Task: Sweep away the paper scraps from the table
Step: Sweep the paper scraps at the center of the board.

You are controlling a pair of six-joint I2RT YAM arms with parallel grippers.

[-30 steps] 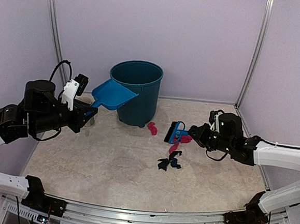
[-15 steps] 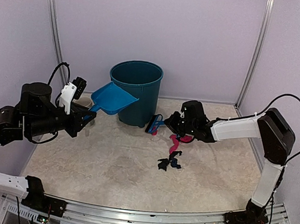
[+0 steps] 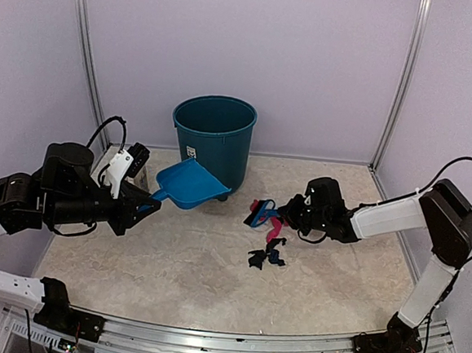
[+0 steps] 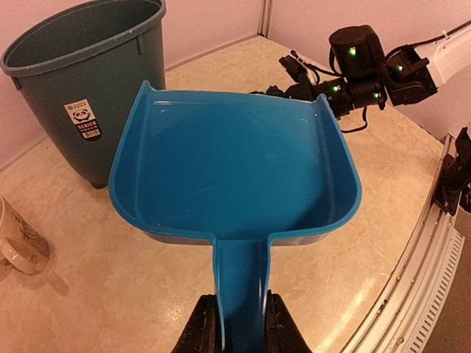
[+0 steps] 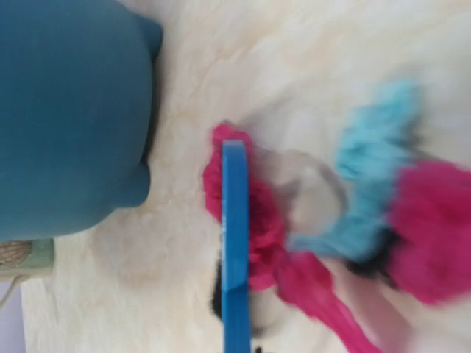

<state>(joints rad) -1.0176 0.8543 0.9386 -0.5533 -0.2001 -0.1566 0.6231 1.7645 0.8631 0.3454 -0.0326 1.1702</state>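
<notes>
My left gripper is shut on the handle of a blue dustpan, which tilts over the table in front of the teal bin; the pan looks empty. In the top view my right gripper is shut on a blue hand brush low on the table, its head against pink paper scraps. Black and dark blue scraps lie just nearer. The right wrist view shows the brush edge against pink scraps, with teal scraps beside them; its fingers are out of frame.
The teal bin stands at the back centre, close to the scraps. A pale mug sits on the table left of the dustpan. Lilac walls enclose three sides and a metal rail runs along the front.
The left arm has lowered the dustpan from the bin's rim to in front of it. The right arm drew the brush back from the bin's foot, dragging a pink scrap toward the pile.
</notes>
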